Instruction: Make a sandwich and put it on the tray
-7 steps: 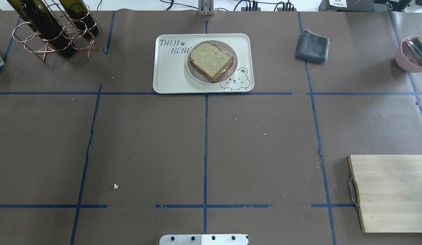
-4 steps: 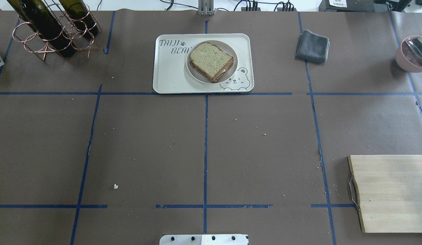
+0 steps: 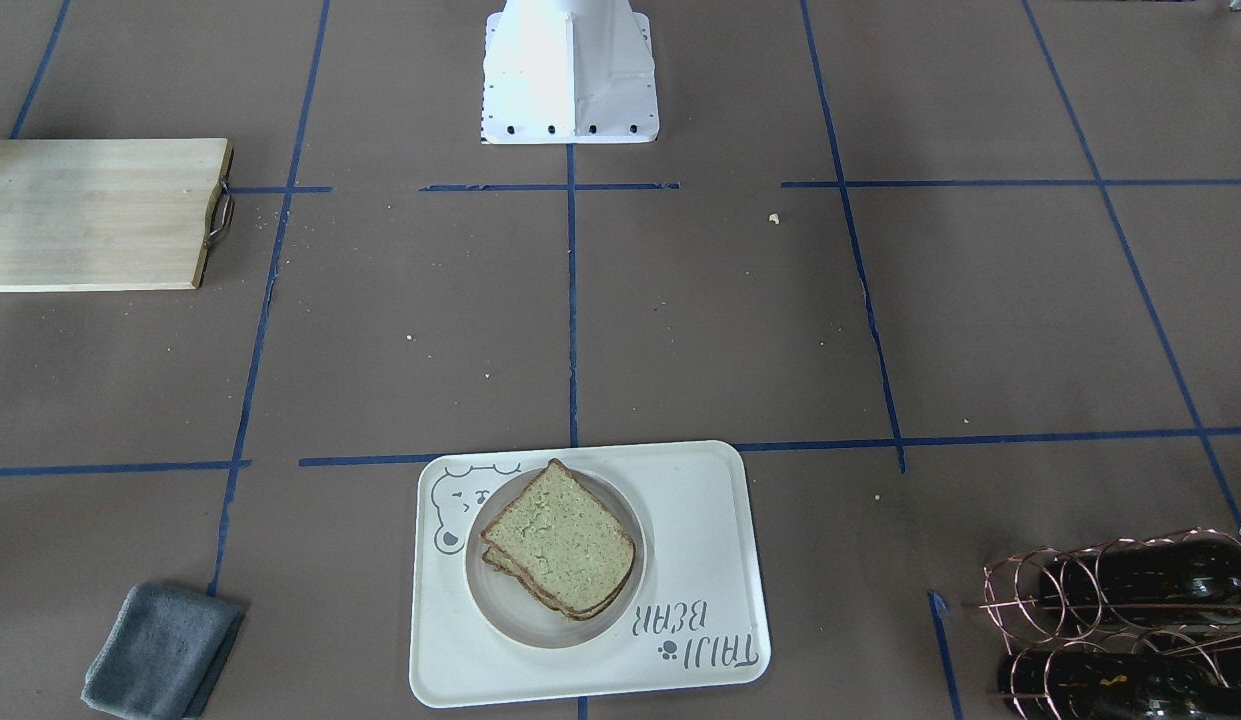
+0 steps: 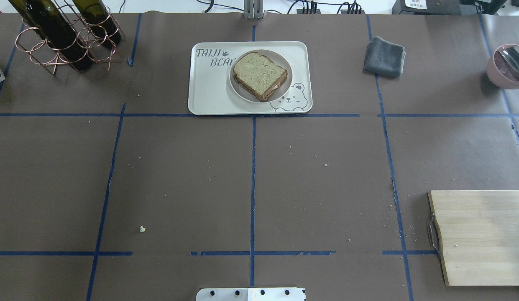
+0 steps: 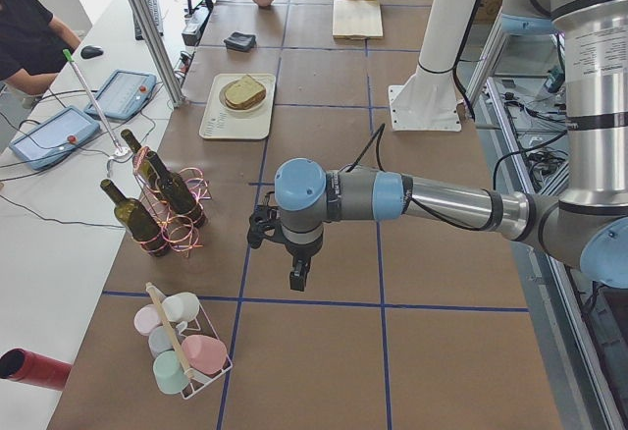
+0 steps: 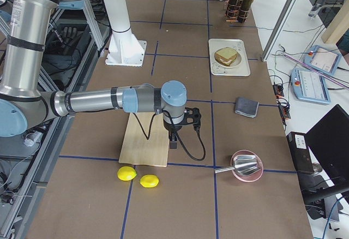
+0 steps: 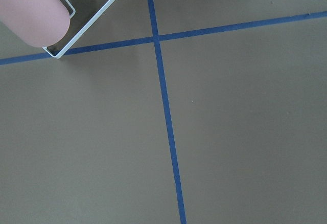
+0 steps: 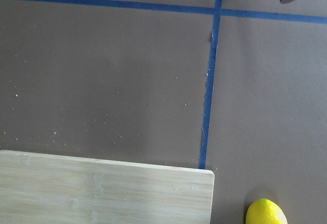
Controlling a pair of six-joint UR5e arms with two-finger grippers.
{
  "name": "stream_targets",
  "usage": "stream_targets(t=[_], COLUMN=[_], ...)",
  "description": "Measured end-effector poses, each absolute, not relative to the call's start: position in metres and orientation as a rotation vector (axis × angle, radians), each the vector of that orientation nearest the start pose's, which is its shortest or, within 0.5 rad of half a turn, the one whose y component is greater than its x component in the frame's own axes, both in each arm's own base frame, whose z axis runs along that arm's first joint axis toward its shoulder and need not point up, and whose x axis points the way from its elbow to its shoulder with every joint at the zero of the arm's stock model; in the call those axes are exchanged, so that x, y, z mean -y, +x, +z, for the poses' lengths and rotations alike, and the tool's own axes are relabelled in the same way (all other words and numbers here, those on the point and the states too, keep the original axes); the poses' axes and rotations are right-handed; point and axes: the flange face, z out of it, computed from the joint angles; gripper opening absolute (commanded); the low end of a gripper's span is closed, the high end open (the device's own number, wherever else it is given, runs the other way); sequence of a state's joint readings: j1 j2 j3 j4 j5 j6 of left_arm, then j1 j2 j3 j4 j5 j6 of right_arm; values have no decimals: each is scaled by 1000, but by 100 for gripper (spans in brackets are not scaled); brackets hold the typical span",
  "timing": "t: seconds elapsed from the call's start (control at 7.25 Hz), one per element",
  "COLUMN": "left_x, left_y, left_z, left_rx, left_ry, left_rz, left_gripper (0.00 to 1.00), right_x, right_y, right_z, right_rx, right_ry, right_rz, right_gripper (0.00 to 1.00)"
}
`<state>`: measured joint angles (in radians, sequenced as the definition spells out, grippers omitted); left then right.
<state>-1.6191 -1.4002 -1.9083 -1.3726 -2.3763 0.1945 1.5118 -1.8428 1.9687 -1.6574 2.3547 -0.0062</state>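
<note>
The sandwich [image 4: 259,75], two slices of tan bread with dark crust stacked one on the other, lies on a small round white plate [image 4: 242,93] on the cream bear tray [image 4: 209,94] at the table's far middle. The egg is mostly hidden between the slices. The sandwich also shows in the front view [image 3: 560,540]. Neither gripper shows in the overhead or front views. My left gripper [image 5: 297,278] hangs over the table's left end near the bottle rack. My right gripper [image 6: 173,141] hangs over the wooden cutting board. I cannot tell whether either is open or shut.
A copper rack with wine bottles [image 4: 62,33] stands far left. A grey cloth [image 4: 384,56] and a pink bowl with a spoon [image 4: 508,65] lie far right. The cutting board [image 4: 481,236] is near right, two lemons [image 6: 139,177] beside it. A cup rack [image 5: 182,347] stands at the left end.
</note>
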Motion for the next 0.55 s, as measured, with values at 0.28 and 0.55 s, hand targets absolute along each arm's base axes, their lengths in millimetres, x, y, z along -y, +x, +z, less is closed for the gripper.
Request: stream_targets(t=[0.28, 0.55], left_x=[404, 412], left_y=[-80, -81], left_z=[592, 607], left_rx=[-805, -807], left_ry=[56, 29], left_rz=[119, 109], left_gripper=[100, 100], right_x=[367, 372], right_y=[49, 49], right_z=[598, 591], right_rx=[795, 814], right_ry=[22, 36], right_rz=[-95, -96], right_gripper=[100, 100])
